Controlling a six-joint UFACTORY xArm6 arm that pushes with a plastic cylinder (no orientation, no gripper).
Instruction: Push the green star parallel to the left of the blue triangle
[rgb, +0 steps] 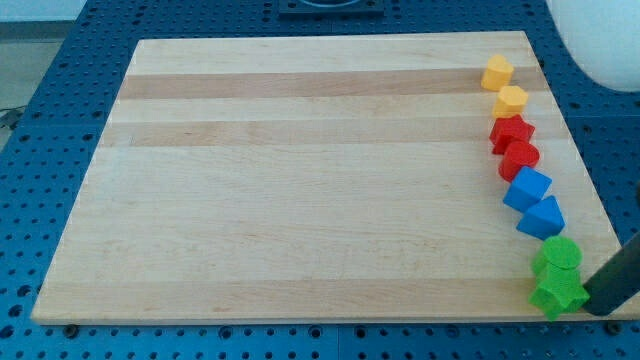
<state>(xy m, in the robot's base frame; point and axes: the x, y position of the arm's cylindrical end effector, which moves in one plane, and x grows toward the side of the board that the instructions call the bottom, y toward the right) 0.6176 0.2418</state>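
Observation:
The green star (558, 293) lies at the wooden board's bottom right corner. My tip (599, 304) is just to its right, at the board's edge, close to or touching it. The blue triangle (542, 217) lies above the star along the right edge, with a second green block (561, 254) between the two. The rod slants up to the view's right edge.
More blocks line the board's right edge: a blue cube (527, 188), two red blocks (520, 158) (511, 132) and two yellow blocks (511, 99) (497, 72). The board (300, 180) rests on a blue perforated table. A white object (600, 40) fills the top right corner.

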